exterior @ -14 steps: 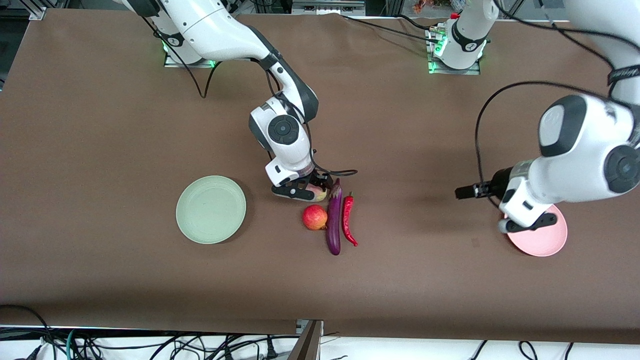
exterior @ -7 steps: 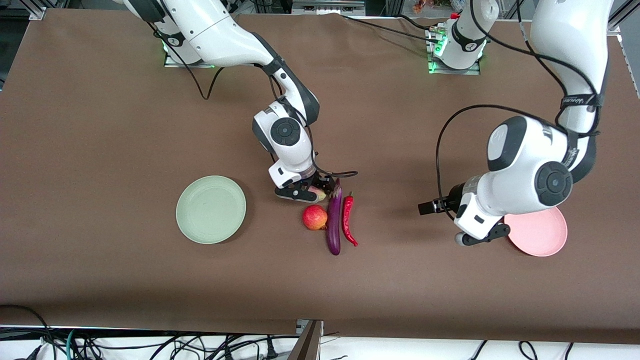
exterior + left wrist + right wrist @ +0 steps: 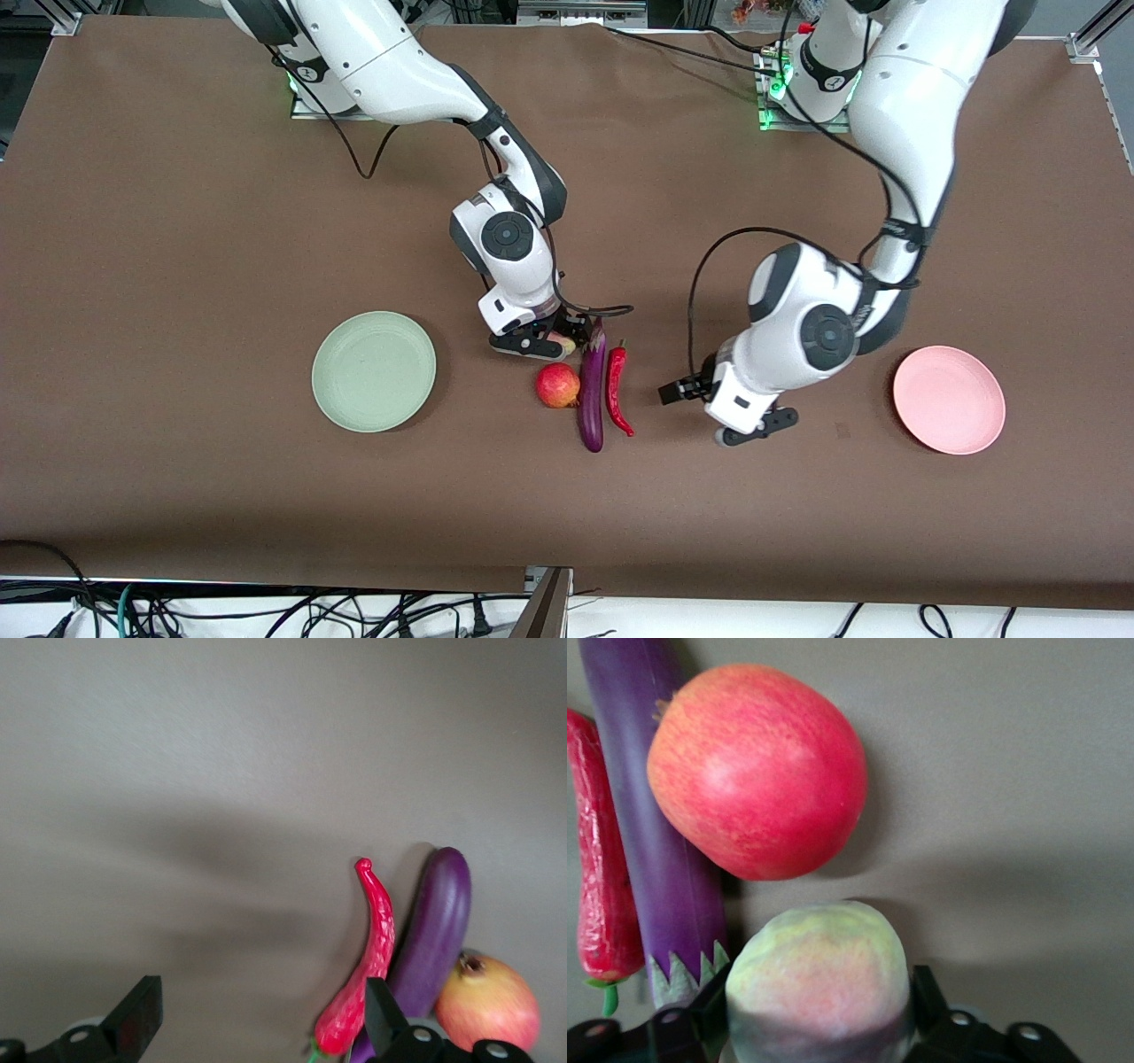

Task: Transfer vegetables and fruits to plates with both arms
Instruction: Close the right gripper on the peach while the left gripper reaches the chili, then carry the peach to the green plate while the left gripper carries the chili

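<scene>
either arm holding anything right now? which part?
The right gripper has its jaws on either flank of the peach, which looks still on the table. The left gripper is open and empty, near the chili pepper.

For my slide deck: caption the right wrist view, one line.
Right hand closing around pale fuzzy peach, beside round red pomegranate and long purple eggplant.

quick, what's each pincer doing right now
Left pincer: open, holding nothing, over bare table beside the chili pepper.
Right pincer: fingers against both sides of the peach, which sits on the table.
</scene>
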Controlling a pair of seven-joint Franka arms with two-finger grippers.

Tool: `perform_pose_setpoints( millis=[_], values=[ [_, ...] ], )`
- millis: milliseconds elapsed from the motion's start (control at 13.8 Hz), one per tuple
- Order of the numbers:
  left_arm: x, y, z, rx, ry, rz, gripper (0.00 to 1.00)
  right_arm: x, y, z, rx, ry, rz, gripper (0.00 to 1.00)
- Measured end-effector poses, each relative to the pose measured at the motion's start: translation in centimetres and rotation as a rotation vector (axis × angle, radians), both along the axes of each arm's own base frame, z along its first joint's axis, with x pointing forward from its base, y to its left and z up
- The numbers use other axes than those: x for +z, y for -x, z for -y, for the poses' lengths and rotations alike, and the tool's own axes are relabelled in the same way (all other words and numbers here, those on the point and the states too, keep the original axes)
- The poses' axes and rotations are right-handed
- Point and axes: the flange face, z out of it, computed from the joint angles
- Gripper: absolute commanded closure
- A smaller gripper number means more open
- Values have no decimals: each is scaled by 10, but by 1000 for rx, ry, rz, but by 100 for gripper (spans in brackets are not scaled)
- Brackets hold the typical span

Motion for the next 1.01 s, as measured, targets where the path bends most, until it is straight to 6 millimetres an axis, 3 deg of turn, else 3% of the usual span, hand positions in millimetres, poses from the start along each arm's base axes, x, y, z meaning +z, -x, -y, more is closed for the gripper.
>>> perform_pose_setpoints(
  millis=[145,362,579,869,1014],
  values=[
    [-24,9,24,2,-55,-2,0,0,0,0,0,0,0,59],
    [-44,21,59,-1,-116,11,0,0,0,0,0,0,1,59],
    [-59,20,71,20,-122,10,0,10,-3,-1,1,2,0,59],
    [-67,19,91,29,-103,43,0,62,-7,6,4,39,-33,59],
    [-68,20,97,31,-99,49,0,88,-16,22,25,69,-46,59]
  ],
)
